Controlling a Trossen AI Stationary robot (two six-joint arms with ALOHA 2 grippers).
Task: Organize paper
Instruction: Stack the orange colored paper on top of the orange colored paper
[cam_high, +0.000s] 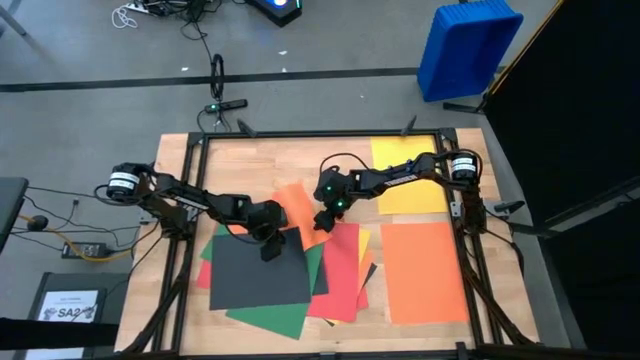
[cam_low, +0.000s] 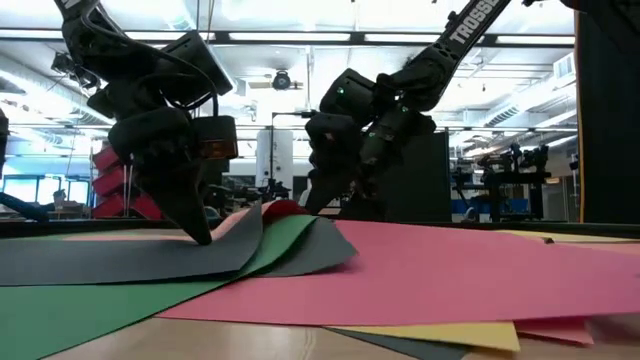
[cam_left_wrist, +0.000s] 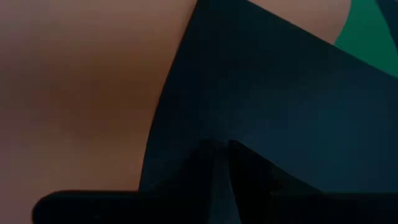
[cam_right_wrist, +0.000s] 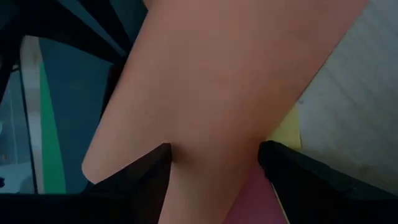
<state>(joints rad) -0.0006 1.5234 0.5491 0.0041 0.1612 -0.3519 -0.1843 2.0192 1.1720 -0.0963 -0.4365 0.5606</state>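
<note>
Table (cam_high: 420, 145): wooden top inside a dark frame, both arms reaching in toward the centre.

Paper: a loose overlapping pile (cam_high: 330, 290) sits centre-left — black, green, red, yellow sheets fanned at odd angles. Two sheets lie sorted apart on the right side: a yellow sheet (cam_high: 415, 195) at the far corner and an orange sheet (cam_high: 425, 270) nearer the front, both flat and roughly squared to the frame.

Black sheet (cam_high: 260, 275): top of the pile, its far corner pinned under the left gripper (cam_high: 270, 248). The fingers are seen nearly closed, tips pressed down on the sheet; whether the corner is actually pinched cannot be told. In the low view the sheet edge is seen curling up beside that gripper.

Small orange sheet (cam_high: 300, 210): lying at the pile's far edge. The right gripper (cam_high: 322, 222) is set over it with fingers spread wide, one either side of a narrow part of the sheet; nothing is gripped yet.

Step judged: orange sheet being picked from the pile while the pile is held down. Next move calls for the right fingers to be closed on the orange edge only, then a shallow lift and slide toward the sorted orange sheet. Risk: red sheet underneath dragged along.
</note>
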